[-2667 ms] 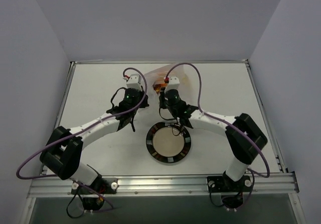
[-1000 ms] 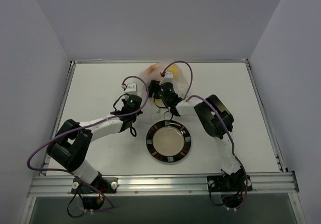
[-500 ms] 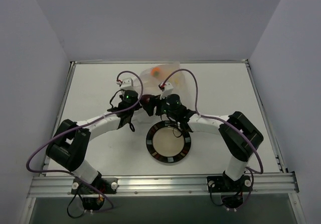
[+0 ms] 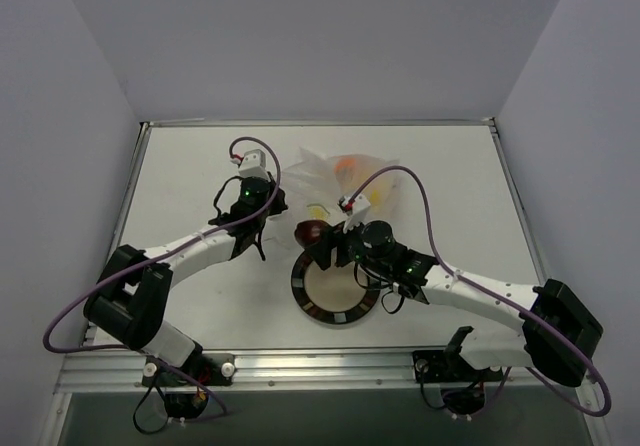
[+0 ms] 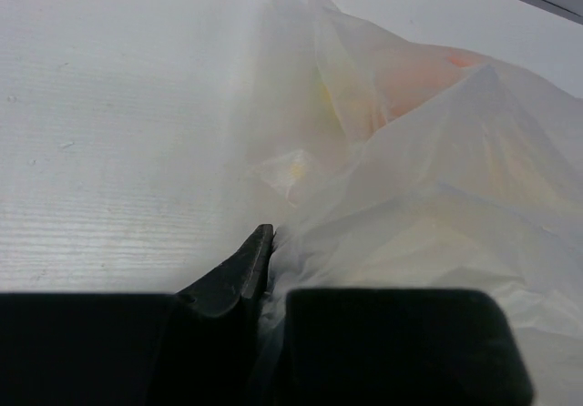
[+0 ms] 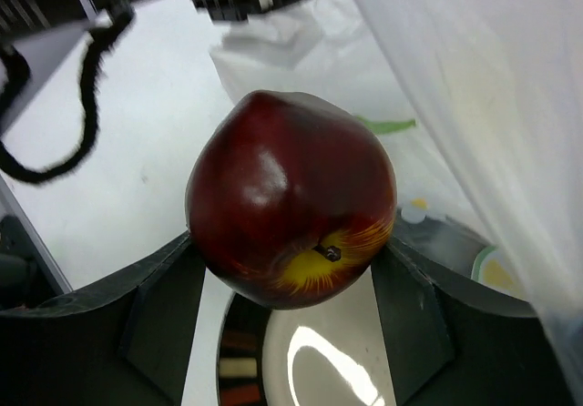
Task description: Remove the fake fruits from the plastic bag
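Plate [image 4: 301,288]: on the tabletop [image 4: 180,166], nearest the arm bases.
Right pincer [image 6: 288,279]: clamped on the dark red fruit [image 6: 291,197], one finger on each flank, over the plate's far-left rim.
Left pincer [image 5: 278,288]: closed on the plastic bag [image 5: 410,197], film pinched at its left edge.
Plastic bag: crumpled on the tabletop beyond the plate.
Orange fruit [image 4: 350,164]: inside the bag, at its far end.

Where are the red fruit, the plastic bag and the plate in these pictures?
dark red fruit [image 6: 291,197]: right wrist view, middle of its glossy skin.
plastic bag [image 5: 437,178]: left wrist view, its crinkled side.
plate [image 4: 299,288]: top external view, left part of its black rim.
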